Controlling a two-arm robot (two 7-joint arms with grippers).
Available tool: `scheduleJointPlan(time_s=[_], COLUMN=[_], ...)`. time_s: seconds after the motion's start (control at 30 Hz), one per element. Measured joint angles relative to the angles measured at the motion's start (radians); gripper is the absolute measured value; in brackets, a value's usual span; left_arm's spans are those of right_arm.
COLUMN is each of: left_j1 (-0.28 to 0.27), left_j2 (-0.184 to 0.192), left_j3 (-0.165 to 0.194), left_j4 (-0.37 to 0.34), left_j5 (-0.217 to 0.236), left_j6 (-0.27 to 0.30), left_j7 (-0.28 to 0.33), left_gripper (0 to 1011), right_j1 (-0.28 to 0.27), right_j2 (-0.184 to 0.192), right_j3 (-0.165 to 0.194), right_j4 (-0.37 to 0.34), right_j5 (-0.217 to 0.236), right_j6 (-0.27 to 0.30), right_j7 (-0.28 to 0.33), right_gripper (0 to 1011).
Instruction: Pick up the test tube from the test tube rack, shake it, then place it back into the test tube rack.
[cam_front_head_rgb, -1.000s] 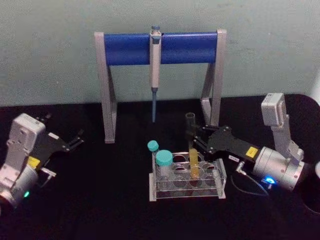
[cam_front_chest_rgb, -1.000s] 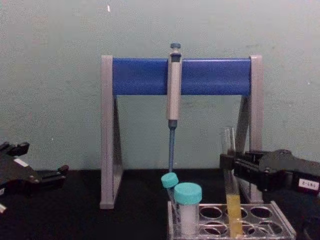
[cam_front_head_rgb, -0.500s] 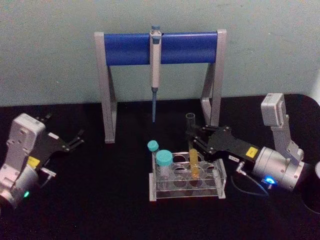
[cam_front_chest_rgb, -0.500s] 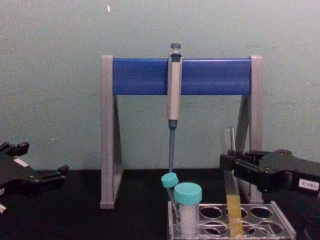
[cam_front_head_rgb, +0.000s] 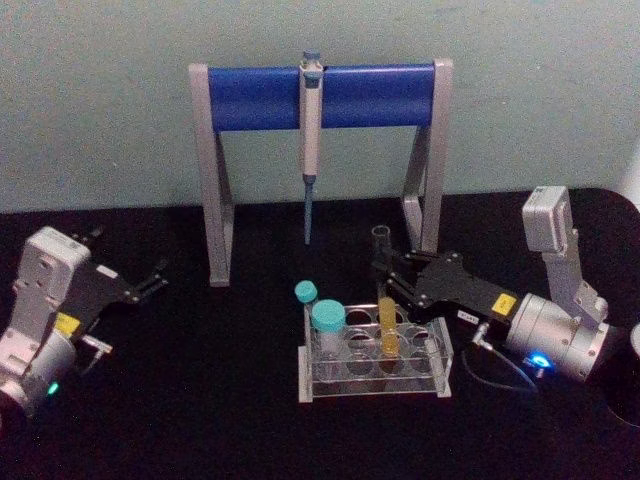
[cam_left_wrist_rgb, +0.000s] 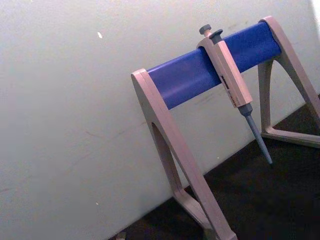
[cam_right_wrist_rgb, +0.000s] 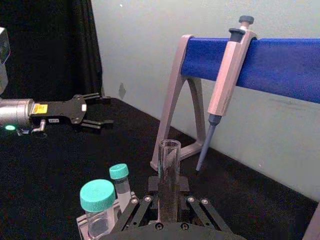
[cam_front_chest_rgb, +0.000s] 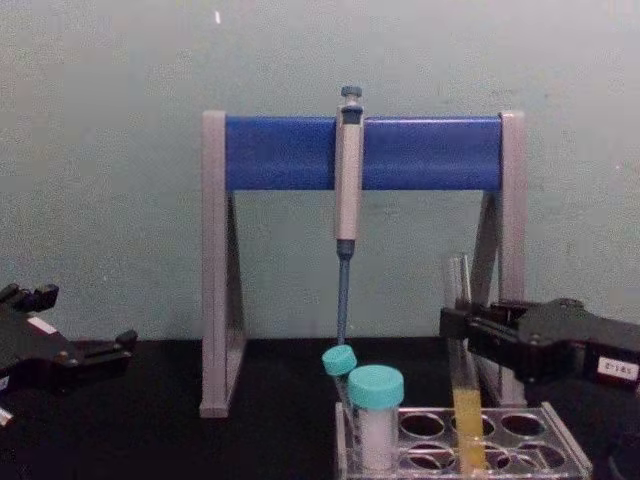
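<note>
The test tube (cam_front_head_rgb: 387, 318), clear glass with yellow-orange liquid low down, stands upright in a back hole of the clear test tube rack (cam_front_head_rgb: 372, 384) at the table's middle. My right gripper (cam_front_head_rgb: 385, 272) reaches in from the right and is shut on the tube's bare upper part, well above the rack. In the chest view the test tube (cam_front_chest_rgb: 462, 400) rises through the right gripper (cam_front_chest_rgb: 455, 325) over the rack (cam_front_chest_rgb: 560, 445). The right wrist view has the test tube (cam_right_wrist_rgb: 168, 172) pinched between the fingers. My left gripper (cam_front_head_rgb: 152, 280) is parked open at the far left.
A tall grey-and-blue pipette stand (cam_front_head_rgb: 320, 95) stands behind the rack with a pipette (cam_front_head_rgb: 310, 140) hanging from its bar. Two teal-capped vials (cam_front_head_rgb: 327, 325) sit in the rack's left end. Bare black table lies between the left arm and the rack.
</note>
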Motion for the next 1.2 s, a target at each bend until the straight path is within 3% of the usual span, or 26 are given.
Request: scheduleJointPlan(time_s=[0.17, 0.6, 0.63, 0.97, 1.13, 1.2], left_j1=[0.0, 0.0, 0.0, 0.0, 0.0, 0.0], left_j2=[0.0, 0.0, 0.0, 0.0, 0.0, 0.0], left_j3=[0.0, 0.0, 0.0, 0.0, 0.0, 0.0], left_j4=[0.0, 0.0, 0.0, 0.0, 0.0, 0.0], left_j5=[0.0, 0.0, 0.0, 0.0, 0.0, 0.0], left_j6=[0.0, 0.0, 0.0, 0.0, 0.0, 0.0], left_j7=[0.0, 0.0, 0.0, 0.0, 0.0, 0.0], left_gripper=[1001, 1001, 1001, 1001, 1001, 1001], right_j1=[0.0, 0.0, 0.0, -0.005, -0.033, -0.057], right_j2=[0.0, 0.0, 0.0, 0.003, 0.01, 0.014], right_j3=[0.0, 0.0, 0.0, 0.003, 0.028, 0.051], right_j4=[0.0, 0.0, 0.0, -0.012, -0.069, -0.112], right_j5=[0.001, 0.001, 0.001, 0.0, 0.0, -0.002], right_j6=[0.0, -0.001, -0.001, -0.009, -0.048, -0.068], right_j7=[0.0, 0.0, 0.0, -0.002, -0.026, -0.062], right_gripper=[285, 687, 986, 1000, 1000, 1000])
